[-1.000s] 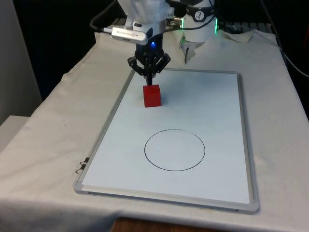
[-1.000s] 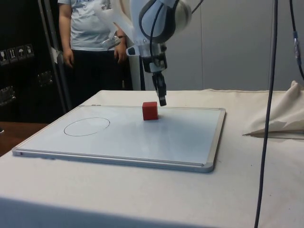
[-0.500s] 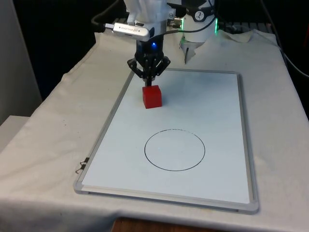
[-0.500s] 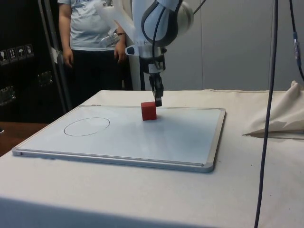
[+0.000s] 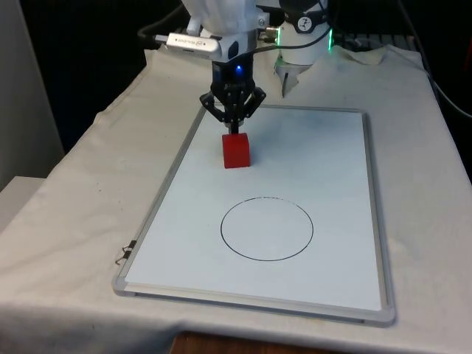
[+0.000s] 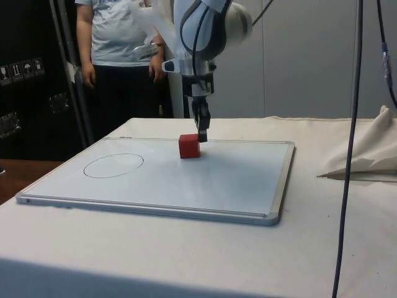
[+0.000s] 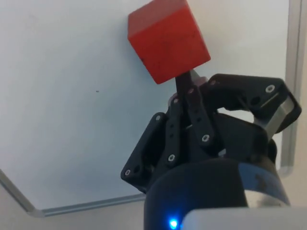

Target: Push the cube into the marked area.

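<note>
Cube (image 5: 236, 150), red, sits right at the tip of my jaws (image 5: 235, 130), which are drawn together with nothing between them; in the wrist view the closed fingers (image 7: 183, 87) meet the cube's (image 7: 167, 39) near face. From the side my jaws (image 6: 201, 133) point straight down, their tip against the cube's (image 6: 189, 146) upper edge on the side away from the circle.

The cube rests flat on a whiteboard (image 5: 332, 169) with a pale metal frame, in the board's far half as the front view has it, nearer the frame on the front view's left. Between the cube and the board's near edge a thin black circle (image 5: 267, 228) is drawn on the white surface; the cube lies outside it, well apart from its line, and in the side view the circle (image 6: 113, 165) lies off toward the board's left end.

The whiteboard (image 6: 248, 180) lies on my worktop, which is covered with a white cloth (image 5: 81, 199). A small black clip (image 5: 124, 254) lies on the cloth just beside the board's near corner on the front view's left. In the side view a black cable (image 6: 350, 136) hangs down in front of the cloth, and a person (image 6: 115, 49) in a light shirt and dark trousers stands behind the worktop.
</note>
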Available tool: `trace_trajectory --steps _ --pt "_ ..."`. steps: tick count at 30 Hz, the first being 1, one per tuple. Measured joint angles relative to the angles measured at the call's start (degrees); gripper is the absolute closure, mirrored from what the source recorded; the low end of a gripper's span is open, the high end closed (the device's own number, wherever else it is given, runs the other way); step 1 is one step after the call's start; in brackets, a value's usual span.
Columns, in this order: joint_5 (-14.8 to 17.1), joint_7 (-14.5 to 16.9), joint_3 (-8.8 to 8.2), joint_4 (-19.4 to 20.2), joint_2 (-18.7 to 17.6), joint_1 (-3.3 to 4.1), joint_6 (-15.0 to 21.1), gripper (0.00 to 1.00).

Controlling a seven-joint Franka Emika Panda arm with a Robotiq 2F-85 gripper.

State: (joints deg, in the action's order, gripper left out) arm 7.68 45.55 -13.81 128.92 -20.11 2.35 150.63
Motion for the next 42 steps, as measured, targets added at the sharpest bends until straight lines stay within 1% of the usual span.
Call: trace_trajectory --steps 1,5,6,8,11,16,17,23,27,28,42 --pt "0.0 0.0 0.0 0.0 0.0 0.0 0.0 1.0" --pt "2.35 1.32 0.52 -0.57 -0.4 0.0 0.0 1.0" --pt "2.35 1.32 0.52 -0.57 -0.4 0.0 0.0 1.0" --pt "3.5 1.83 0.8 -1.49 -1.09 0.0 0.0 1.0" --pt "4.13 2.12 0.92 -2.29 -1.78 0.0 0.0 1.0" --pt "5.39 2.52 1.26 -4.58 -3.9 0.0 0.0 1.0" --pt "5.73 2.69 1.32 -5.44 -4.93 0.0 0.0 1.0" --pt "5.84 2.75 1.32 -8.19 -7.91 0.0 0.0 1.0" --pt "5.84 2.75 1.32 -8.19 -7.91 0.0 0.0 1.0" --pt "5.84 2.75 1.26 -8.88 -8.19 0.0 -0.17 1.0" --pt "5.84 2.75 1.26 -8.88 -8.19 0.0 -0.17 1.0"
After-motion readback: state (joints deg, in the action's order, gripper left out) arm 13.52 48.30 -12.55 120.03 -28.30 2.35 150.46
